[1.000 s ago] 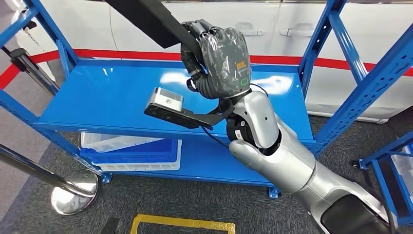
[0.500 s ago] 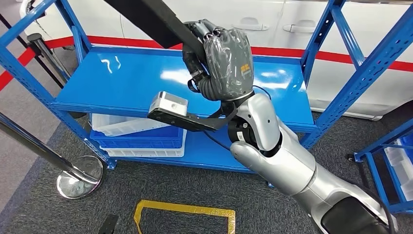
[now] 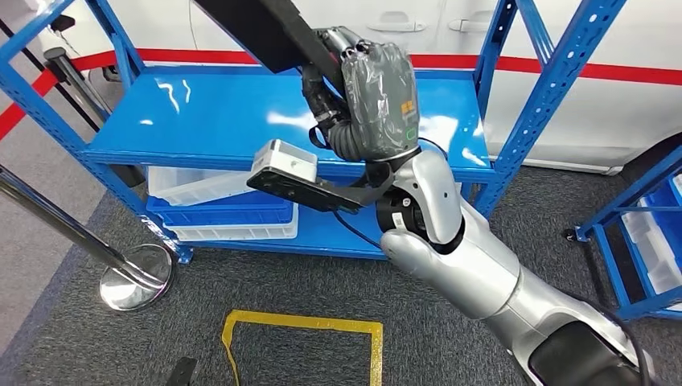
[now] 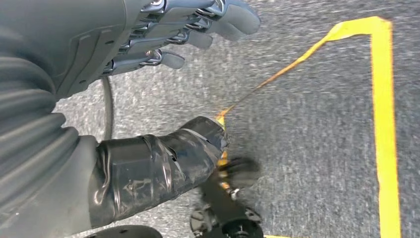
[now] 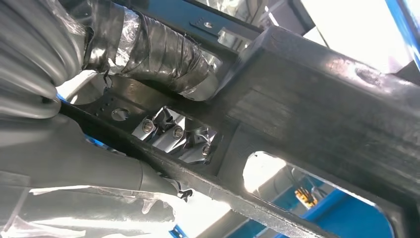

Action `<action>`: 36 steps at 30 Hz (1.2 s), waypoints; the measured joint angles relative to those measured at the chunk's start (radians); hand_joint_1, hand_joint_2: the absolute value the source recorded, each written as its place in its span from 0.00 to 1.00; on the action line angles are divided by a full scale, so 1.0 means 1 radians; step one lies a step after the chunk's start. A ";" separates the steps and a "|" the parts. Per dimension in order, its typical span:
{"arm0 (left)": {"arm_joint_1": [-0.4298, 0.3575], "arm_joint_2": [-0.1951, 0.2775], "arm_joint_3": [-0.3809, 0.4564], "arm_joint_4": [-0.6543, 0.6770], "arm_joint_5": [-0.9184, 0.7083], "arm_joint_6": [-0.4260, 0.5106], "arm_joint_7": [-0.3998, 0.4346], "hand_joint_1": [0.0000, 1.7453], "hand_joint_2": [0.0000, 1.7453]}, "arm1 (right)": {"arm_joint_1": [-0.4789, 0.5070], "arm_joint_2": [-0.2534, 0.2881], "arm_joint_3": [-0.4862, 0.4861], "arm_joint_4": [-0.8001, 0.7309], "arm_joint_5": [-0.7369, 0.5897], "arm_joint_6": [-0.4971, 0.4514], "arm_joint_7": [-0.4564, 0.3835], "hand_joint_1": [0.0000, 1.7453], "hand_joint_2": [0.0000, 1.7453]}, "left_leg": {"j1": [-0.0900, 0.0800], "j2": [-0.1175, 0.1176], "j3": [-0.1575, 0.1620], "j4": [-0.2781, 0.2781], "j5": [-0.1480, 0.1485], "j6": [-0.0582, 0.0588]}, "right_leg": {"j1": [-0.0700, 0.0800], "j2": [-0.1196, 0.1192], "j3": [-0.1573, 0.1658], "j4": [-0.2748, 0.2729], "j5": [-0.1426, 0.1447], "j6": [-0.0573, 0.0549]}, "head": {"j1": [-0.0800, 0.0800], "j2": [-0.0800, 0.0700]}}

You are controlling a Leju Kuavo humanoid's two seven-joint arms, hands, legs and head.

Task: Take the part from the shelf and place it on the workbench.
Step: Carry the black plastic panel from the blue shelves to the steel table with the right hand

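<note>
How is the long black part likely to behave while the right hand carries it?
The black part looks stiff: it runs straight from the right hand with no sag. Gripped near one end, it probably levers against the fingers. Its smooth, slightly shiny surface likely does little to resist slipping.

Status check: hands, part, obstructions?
Right hand grips black part, lifted above shelf. Left hand open, hanging over floor. Nothing blocking.

Before me stood a blue shelf rack [image 3: 201, 121], white and blue bins [image 3: 225, 213] stacked on its lower board at my nine o'clock, grey carpet floor [image 3: 322, 289] beneath, yellow tape outline [image 3: 301, 326] at twelve o'clock.
</note>
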 joint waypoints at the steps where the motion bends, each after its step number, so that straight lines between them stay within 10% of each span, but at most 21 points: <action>1: -0.001 0.000 0.000 0.000 0.000 0.000 0.001 0.00 1.00 | 0.000 0.000 0.000 0.000 -0.008 0.000 -0.001 1.00 1.00 | 0.000 0.000 -0.004 0.053 -0.022 0.000 | 0.002 0.000 -0.017 0.000 0.012 -0.001 | 0.000 0.000; 4: -0.002 0.000 0.000 0.000 0.002 0.000 0.001 0.00 1.00 | 0.000 0.000 0.000 0.001 -0.022 0.001 -0.002 1.00 1.00 | -0.003 0.000 0.061 0.062 0.036 0.009 | 0.007 0.001 -0.064 0.001 0.049 -0.001 | 0.000 0.000; 7: -0.007 0.004 0.000 0.000 0.004 -0.001 0.000 0.00 1.00 | -0.002 -0.001 -0.002 0.001 -0.025 0.001 -0.003 1.00 1.00 | -0.015 -0.001 0.224 -0.140 0.041 0.028 | 0.008 0.000 -0.089 0.000 0.080 0.007 | 0.000 0.000; 9: -0.011 0.006 0.000 0.001 0.006 -0.001 0.000 0.00 1.00 | -0.005 -0.002 -0.005 0.001 -0.025 0.001 -0.003 1.00 1.00 | -0.025 -0.002 0.272 -0.228 0.019 0.036 | 0.005 -0.003 -0.092 -0.010 0.104 0.018 | 0.000 0.000; 12: -0.011 0.007 -0.002 0.002 0.007 -0.001 -0.001 0.00 1.00 | -0.007 -0.006 -0.005 0.001 -0.025 0.002 -0.003 1.00 1.00 | -0.021 0.004 0.257 -0.254 0.058 0.048 | 0.003 -0.002 -0.101 -0.019 0.103 0.035 | -0.003 0.000; 16: -0.009 0.007 -0.005 0.002 0.008 -0.001 -0.001 0.00 1.00 | -0.007 -0.013 -0.006 0.002 -0.030 0.009 0.002 1.00 1.00 | -0.017 0.013 0.198 -0.254 0.111 0.061 | -0.003 -0.001 -0.154 0.197 -0.073 0.052 | 0.000 0.000; 19: -0.009 0.007 -0.006 0.002 0.009 -0.001 -0.001 0.00 1.00 | -0.007 -0.018 -0.006 0.002 -0.043 0.022 0.007 1.00 1.00 | -0.014 0.013 0.140 -0.232 0.139 0.054 | -0.011 -0.001 -0.119 0.267 -0.017 0.062 | 0.000 0.000; 22: -0.008 0.009 -0.006 0.002 0.009 -0.001 -0.002 0.00 1.00 | -0.009 -0.019 -0.006 0.000 -0.049 0.025 0.010 1.00 1.00 | -0.013 0.011 0.092 -0.195 0.153 0.039 | -0.015 0.001 0.029 0.094 -0.032 0.064 | 0.001 0.000; 24: -0.008 0.011 -0.007 0.003 0.010 0.000 -0.002 0.00 1.00 | -0.012 -0.019 -0.007 -0.002 -0.050 0.025 0.010 1.00 1.00 | -0.014 0.010 0.076 -0.184 0.166 0.026 | -0.009 0.004 0.071 0.018 -0.069 0.054 | 0.001 0.000; 27: -0.004 0.011 -0.007 0.004 0.010 0.000 -0.002 0.00 1.00 | -0.013 -0.020 -0.007 -0.002 -0.051 0.027 0.010 1.00 1.00 | -0.006 0.007 0.053 -0.167 0.152 0.009 | -0.008 0.001 0.044 0.008 -0.043 0.028 | 0.000 0.000; 31: -0.001 0.010 -0.008 0.004 0.010 0.000 -0.002 0.00 1.00 | -0.013 -0.020 -0.007 -0.002 -0.053 0.032 0.010 1.00 1.00 | -0.001 0.006 -0.004 0.036 -0.014 -0.005 | -0.007 -0.001 -0.010 0.005 0.004 0.011 | -0.005 0.000; 34: -0.001 0.010 -0.008 0.004 0.010 0.000 -0.002 0.00 1.00 | -0.012 -0.020 -0.007 -0.002 -0.053 0.035 0.011 1.00 1.00 | -0.002 0.006 0.035 0.082 0.026 0.000 | -0.002 -0.001 -0.053 0.006 0.038 0.011 | -0.005 0.000; 36: -0.003 0.010 -0.008 0.004 0.010 0.000 -0.002 0.00 1.00 | -0.012 -0.021 -0.007 -0.002 -0.051 0.034 0.015 1.00 1.00 | -0.007 0.005 0.141 -0.038 0.060 0.013 | 0.000 0.000 -0.075 0.006 0.060 0.015 | -0.005 0.000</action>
